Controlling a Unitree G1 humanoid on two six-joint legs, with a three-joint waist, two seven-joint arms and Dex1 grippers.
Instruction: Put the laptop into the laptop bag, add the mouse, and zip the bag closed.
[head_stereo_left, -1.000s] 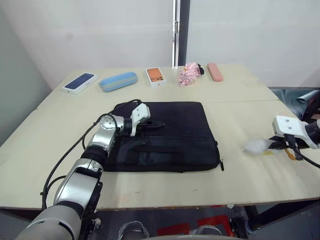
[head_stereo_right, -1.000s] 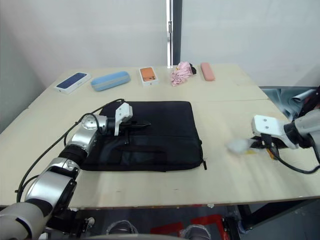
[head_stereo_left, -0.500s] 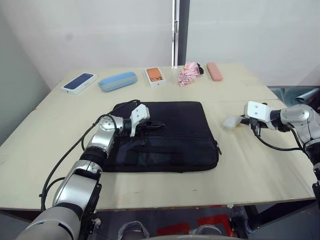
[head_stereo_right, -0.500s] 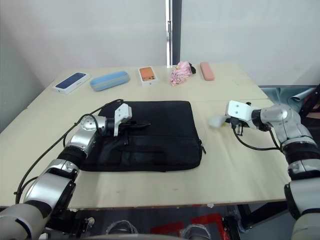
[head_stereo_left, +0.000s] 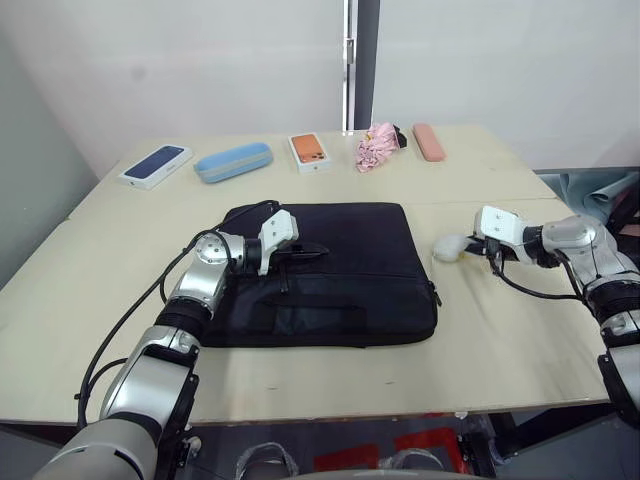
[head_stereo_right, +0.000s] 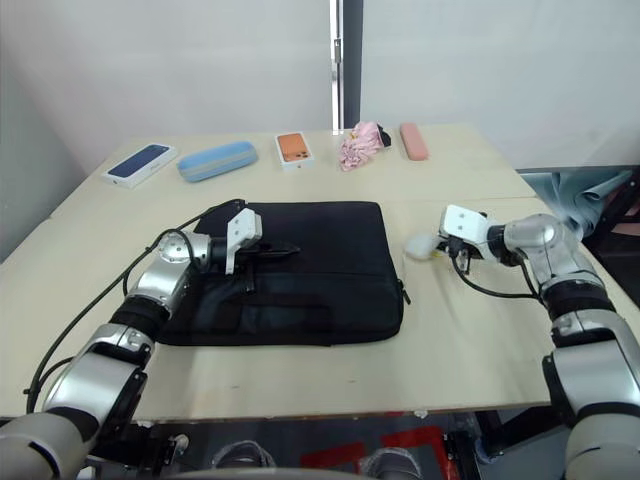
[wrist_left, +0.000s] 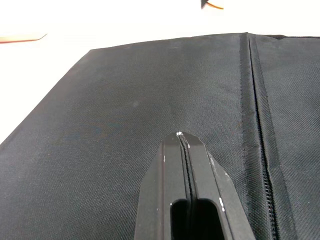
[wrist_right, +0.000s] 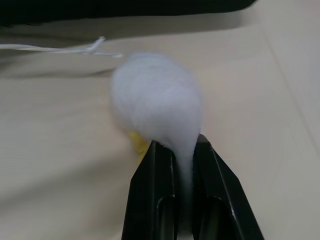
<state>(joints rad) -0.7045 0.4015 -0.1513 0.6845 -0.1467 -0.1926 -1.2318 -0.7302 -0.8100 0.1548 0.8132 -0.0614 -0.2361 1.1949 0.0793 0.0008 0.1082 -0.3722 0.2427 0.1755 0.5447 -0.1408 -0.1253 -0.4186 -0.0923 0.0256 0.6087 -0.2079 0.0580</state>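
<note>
Bag (head_stereo_left: 330, 270) lies mid-frame, long axis left-right, with the clenched, empty left hand (head_stereo_left: 318, 250) resting on it. Right hand (head_stereo_right: 432, 246), right of centre, pinches a fluffy white charm (head_stereo_right: 419, 246) just off the bag's right edge.

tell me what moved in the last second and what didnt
The right gripper, shut on the white plush charm, swung in from the table's right edge toward the laptop bag. The left gripper stayed shut over the bag; the bag and the far-edge items kept their places.
</note>
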